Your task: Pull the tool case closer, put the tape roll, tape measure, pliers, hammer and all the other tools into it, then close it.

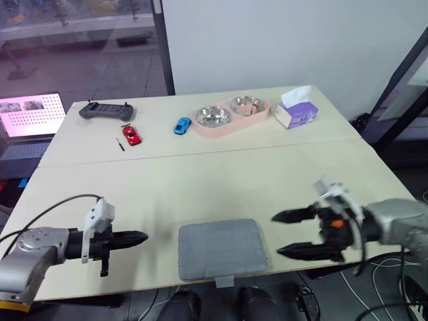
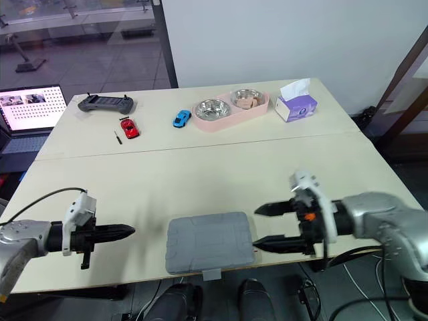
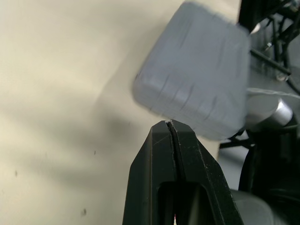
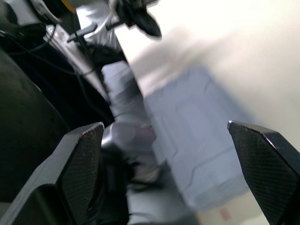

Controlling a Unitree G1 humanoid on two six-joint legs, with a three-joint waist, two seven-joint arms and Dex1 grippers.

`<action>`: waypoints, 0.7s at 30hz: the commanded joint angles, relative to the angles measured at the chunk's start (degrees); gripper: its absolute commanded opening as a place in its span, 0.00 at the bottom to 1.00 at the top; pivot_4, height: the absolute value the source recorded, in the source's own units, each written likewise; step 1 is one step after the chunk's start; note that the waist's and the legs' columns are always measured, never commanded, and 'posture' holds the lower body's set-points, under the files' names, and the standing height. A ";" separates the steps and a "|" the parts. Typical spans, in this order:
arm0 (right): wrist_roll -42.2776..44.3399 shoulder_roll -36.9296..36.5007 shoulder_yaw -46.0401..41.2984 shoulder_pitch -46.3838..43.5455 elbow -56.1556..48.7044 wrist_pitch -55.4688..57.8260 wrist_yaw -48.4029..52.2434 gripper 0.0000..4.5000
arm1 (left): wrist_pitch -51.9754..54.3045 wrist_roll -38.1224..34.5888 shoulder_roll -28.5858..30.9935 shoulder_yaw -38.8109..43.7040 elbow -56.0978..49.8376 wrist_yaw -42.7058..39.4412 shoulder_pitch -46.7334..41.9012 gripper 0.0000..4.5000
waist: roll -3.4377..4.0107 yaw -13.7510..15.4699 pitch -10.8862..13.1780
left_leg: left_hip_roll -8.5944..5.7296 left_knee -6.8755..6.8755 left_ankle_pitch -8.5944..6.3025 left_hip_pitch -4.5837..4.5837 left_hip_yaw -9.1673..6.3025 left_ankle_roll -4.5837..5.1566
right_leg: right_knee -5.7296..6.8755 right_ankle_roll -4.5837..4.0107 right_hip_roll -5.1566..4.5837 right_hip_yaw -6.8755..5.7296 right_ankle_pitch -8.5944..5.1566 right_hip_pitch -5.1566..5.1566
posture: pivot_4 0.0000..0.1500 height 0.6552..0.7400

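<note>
What lies inside the shut grey tool case (image 1: 223,249) is hidden. In the right wrist view the case is smeared by blur. The laptop (image 1: 30,117) is cut off by the left edge of the head views. A thin dark item (image 1: 120,144) beside the red toy car (image 1: 132,134) is too small to be identified, and the tan pieces (image 1: 250,107) in the steel bowl (image 1: 234,101) cannot be named.

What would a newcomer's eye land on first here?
The grey tool case lies shut at the near edge of the table, between the left tool, fingers shut, and the right tool, fingers open. Farther back sit a pink double bowl, a purple tissue box, a red toy car and a blue toy car.
</note>
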 commanded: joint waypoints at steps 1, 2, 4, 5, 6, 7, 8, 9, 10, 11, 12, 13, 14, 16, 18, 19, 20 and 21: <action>-5.22 -1.72 -3.01 1.76 -2.05 -6.99 -2.74 0.99 | -0.10 -3.62 1.18 3.91 -3.91 -2.73 0.42 0.00 | -0.02 0.17 0.05 | -0.01 -0.01 0.00 -0.02 0.00 0.00 | 0.00 -0.01 -0.02 0.00 0.00 -0.02 | 1.00 1.00; -7.34 -2.35 -3.32 3.15 -2.07 -9.42 -2.28 0.99 | 0.30 -4.15 1.59 4.50 -4.81 -3.06 0.57 0.00 | -0.05 0.28 0.07 | -0.02 -0.02 0.00 -0.06 0.02 0.00 | -0.01 0.00 -0.04 0.00 -0.01 -0.04 | 1.00 1.00; -11.79 -3.49 -4.23 6.21 -1.26 -14.81 -0.98 0.99 | 0.38 -5.51 2.11 6.43 -7.34 -3.20 0.55 0.00 | -0.14 0.50 0.13 | -0.05 -0.04 0.00 -0.10 0.02 0.00 | -0.07 0.02 -0.07 -0.02 -0.02 -0.05 | 1.00 1.00; -13.04 -3.83 -4.59 7.11 -0.64 -16.54 -0.93 0.99 | 0.20 -5.88 2.02 7.35 -8.54 -2.64 0.31 0.00 | -0.16 0.46 0.14 | -0.07 -0.08 0.00 -0.14 0.02 0.00 | -0.12 0.03 -0.08 -0.04 -0.01 -0.05 | 1.00 1.00; -14.08 -4.05 -4.90 7.88 -0.06 -18.13 -0.77 0.99 | 1.09 -6.60 2.26 7.99 -9.71 -1.98 0.05 0.00 | -0.15 0.38 0.15 | -0.07 -0.08 -0.01 -0.14 0.02 0.02 | -0.16 0.03 -0.08 -0.04 -0.01 -0.05 | 1.00 1.00; -14.57 -4.07 -5.28 8.50 0.37 -19.32 -0.47 0.99 | 2.70 -7.78 2.68 8.49 -10.70 -1.63 -0.20 0.00 | -0.15 0.34 0.15 | -0.07 -0.09 -0.01 -0.16 0.02 0.02 | -0.21 0.03 -0.09 -0.04 0.00 -0.05 | 1.00 1.00; -14.91 -4.00 -5.77 9.35 0.83 -20.56 0.12 0.99 | 4.33 -8.78 2.99 8.85 -11.72 -0.83 -0.77 0.00 | -0.16 0.30 0.16 | -0.07 -0.10 -0.01 -0.16 0.03 0.02 | -0.24 0.03 -0.09 -0.04 0.00 -0.03 | 1.00 1.00; -15.04 -3.93 -6.14 10.06 1.20 -21.46 0.65 0.99 | 5.64 -9.40 3.13 9.08 -12.51 0.07 -1.27 0.00 | -0.16 0.30 0.16 | -0.07 -0.10 -0.01 -0.16 0.03 0.02 | -0.26 0.03 -0.08 -0.04 0.00 -0.03 | 1.00 1.00; -15.40 -3.81 -6.28 10.81 1.65 -22.44 1.01 0.99 | 5.96 -9.41 3.21 9.27 -13.10 0.59 -1.47 0.00 | -0.16 0.28 0.16 | -0.06 -0.10 -0.01 -0.15 0.03 0.02 | -0.26 0.03 -0.07 -0.04 0.00 -0.02 | 1.00 1.00; -15.67 -3.77 -6.33 11.38 1.99 -23.23 1.22 0.99 | 6.12 -9.28 3.21 9.42 -13.52 0.95 -1.53 0.00 | -0.15 0.28 0.17 | -0.06 -0.10 -0.01 -0.12 0.03 0.02 | -0.26 0.02 -0.07 -0.04 0.00 0.00 | 1.00 1.00; -16.11 -3.67 -6.08 11.75 2.38 -23.98 1.20 0.99 | 5.86 -8.97 3.11 9.54 -13.71 1.10 -1.28 0.00 | -0.14 0.20 0.17 | -0.06 -0.10 -0.01 -0.11 0.03 0.02 | -0.26 0.02 -0.07 -0.04 0.00 0.02 | 1.00 1.00; -16.25 -3.59 -5.89 12.17 2.66 -24.51 1.31 0.99 | 5.86 -8.93 2.90 9.74 -13.82 1.26 -1.05 0.00 | -0.14 0.12 0.17 | -0.06 -0.10 -0.01 -0.10 0.03 0.02 | -0.25 0.02 -0.06 -0.04 0.00 0.02 | 1.00 1.00; -16.30 -3.46 -5.71 12.53 2.85 -25.02 1.38 0.99 | 5.67 -8.74 2.62 9.95 -13.85 1.51 -0.80 0.00 | -0.14 0.08 0.17 | -0.05 -0.10 -0.01 -0.09 0.03 0.02 | -0.25 0.02 -0.05 -0.04 0.00 0.02 | 1.00 1.00; -16.79 -3.16 -4.89 13.06 3.24 -26.11 1.18 0.99 | 6.62 -9.55 2.34 10.40 -14.37 2.33 -0.57 0.00 | -0.14 0.13 0.17 | -0.05 -0.09 -0.01 -0.08 0.04 0.02 | -0.24 0.01 -0.04 -0.02 0.00 0.02 | 1.00 1.00; -17.19 -3.00 -3.99 13.46 3.45 -27.11 1.14 0.99 | 8.08 -10.90 2.35 10.84 -15.33 3.58 -1.00 0.00 | -0.16 0.21 0.18 | -0.05 -0.09 0.00 -0.08 0.03 0.02 | -0.22 0.01 -0.04 -0.03 0.00 0.02 | 1.00 1.00; -17.17 -2.87 -3.60 13.41 3.54 -27.35 0.97 0.99 | 7.74 -10.60 2.60 10.79 -15.71 3.49 -0.98 0.00 | -0.17 0.22 0.19 | -0.05 -0.08 0.00 -0.07 0.03 0.02 | -0.21 0.01 -0.04 -0.03 0.00 0.02 | 1.00 1.00; -17.07 -2.80 -3.21 13.28 3.64 -27.53 0.81 0.99 | 7.60 -10.37 2.74 10.83 -15.92 3.62 -0.95 0.00 | -0.16 0.24 0.19 | -0.05 -0.07 0.00 -0.08 0.03 0.02 | -0.21 0.01 -0.04 -0.03 0.00 0.03 | 1.00 1.00; -16.84 -2.77 -2.93 13.13 3.75 -27.59 0.70 0.99 | 7.66 -10.36 2.70 11.03 -16.05 3.92 -0.87 0.00 | -0.16 0.27 0.19 | -0.05 -0.07 0.00 -0.08 0.03 0.02 | -0.22 0.01 -0.05 -0.03 0.00 0.04 | 1.00 1.00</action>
